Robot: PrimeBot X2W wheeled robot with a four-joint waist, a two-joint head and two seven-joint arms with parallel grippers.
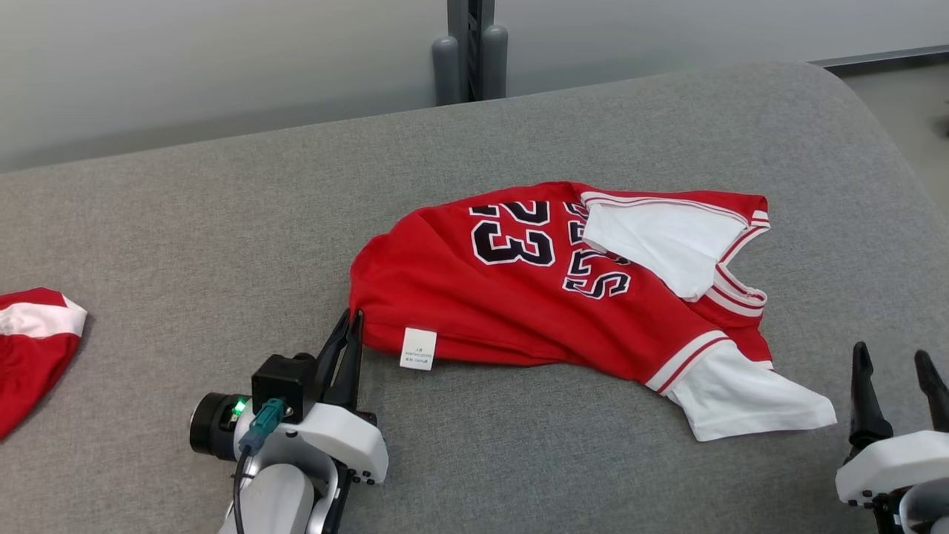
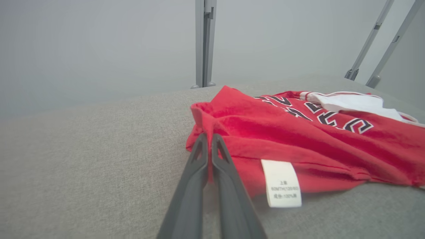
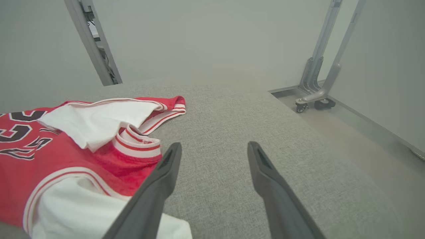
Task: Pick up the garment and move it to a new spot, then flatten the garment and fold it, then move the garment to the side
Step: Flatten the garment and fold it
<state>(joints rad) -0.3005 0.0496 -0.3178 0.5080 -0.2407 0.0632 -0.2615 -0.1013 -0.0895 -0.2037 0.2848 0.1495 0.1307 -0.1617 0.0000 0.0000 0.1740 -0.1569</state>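
Red garment (image 1: pixel 460 311) corner, pinched by left gripper (image 1: pixel 354 319)

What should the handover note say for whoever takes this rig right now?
Left gripper: shut on the near-left hem corner of the red jersey.
Right gripper: open, holding nothing, beside the white sleeve.
The jersey lies rumpled mid grey table, not yet lifted.
Done: first grasp only.
Left: lift, relocate, flatten, fold, move aside.
A second red garment lies at the table's left edge.

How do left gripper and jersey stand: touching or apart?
Touching. In the left wrist view the left gripper is shut, pinching the jersey edge between its fingers.
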